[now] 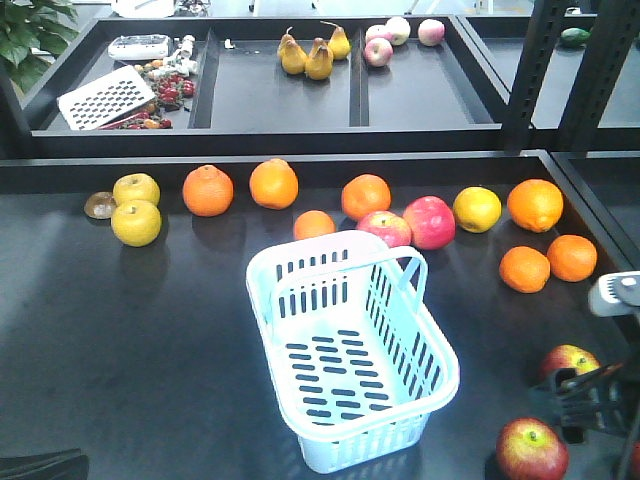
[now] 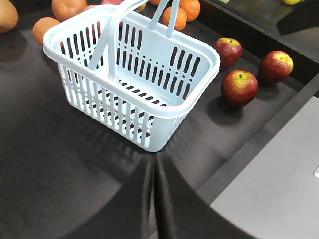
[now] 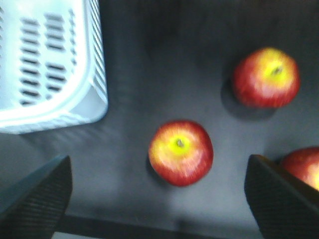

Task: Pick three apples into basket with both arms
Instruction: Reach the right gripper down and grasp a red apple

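The pale blue basket point(image 1: 350, 350) point(image 2: 132, 74) stands empty in the middle of the dark table, handles up. Three dark red apples point(image 2: 239, 87) point(image 2: 228, 51) point(image 2: 275, 65) lie to its right. In the front view two of them show, one point(image 1: 532, 448) near the front edge and one point(image 1: 570, 360) behind it. My right gripper point(image 1: 580, 398) point(image 3: 158, 167) hangs open over the nearest apple point(image 3: 180, 152), fingers wide on either side and apart from it. Another apple point(image 3: 266, 77) lies farther off, and a third point(image 3: 304, 167) peeks from behind the right finger. My left gripper point(image 2: 155, 172) is shut on nothing, well to the left of the basket.
Behind the basket lies a row of oranges point(image 1: 273, 183), two pink-red apples point(image 1: 428, 221) and yellow fruit point(image 1: 135, 222). Back crates hold pears point(image 1: 318, 55) and more apples point(image 1: 378, 50). A raised table rim point(image 2: 259, 144) runs to the right of the apples.
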You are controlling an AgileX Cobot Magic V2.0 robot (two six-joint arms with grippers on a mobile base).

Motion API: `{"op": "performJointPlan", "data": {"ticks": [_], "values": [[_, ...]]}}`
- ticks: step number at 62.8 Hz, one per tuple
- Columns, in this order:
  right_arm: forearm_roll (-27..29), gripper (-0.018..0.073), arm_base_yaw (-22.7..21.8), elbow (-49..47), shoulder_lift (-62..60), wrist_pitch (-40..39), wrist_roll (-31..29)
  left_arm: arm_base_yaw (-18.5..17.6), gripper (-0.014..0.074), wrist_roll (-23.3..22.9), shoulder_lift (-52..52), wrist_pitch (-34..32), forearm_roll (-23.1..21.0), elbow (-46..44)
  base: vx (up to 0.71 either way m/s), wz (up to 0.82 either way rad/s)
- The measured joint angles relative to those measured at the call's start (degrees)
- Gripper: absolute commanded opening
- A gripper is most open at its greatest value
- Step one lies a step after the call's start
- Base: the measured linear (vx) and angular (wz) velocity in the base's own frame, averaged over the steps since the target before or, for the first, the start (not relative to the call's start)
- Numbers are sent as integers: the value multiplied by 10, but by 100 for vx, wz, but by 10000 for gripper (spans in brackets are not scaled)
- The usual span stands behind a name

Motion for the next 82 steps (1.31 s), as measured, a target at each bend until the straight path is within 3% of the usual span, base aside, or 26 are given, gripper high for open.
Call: {"op": "performJointPlan", "data": {"ticks": [20, 65, 75, 82], "values": [[-5, 633, 0, -49, 187, -11, -1, 0, -6, 0, 0, -8, 0, 0, 0, 0], [-53, 592, 0, -87, 441, -69, 40, 0, -6, 0, 0, -8, 0, 0, 0, 0], [-52, 459, 0, -88, 457, -71, 40, 0, -6, 0, 0, -8, 0, 0, 0, 0], [-52, 253, 0, -88, 452, -69, 35, 0, -6, 0, 0, -8, 0, 0, 0, 0]]}}
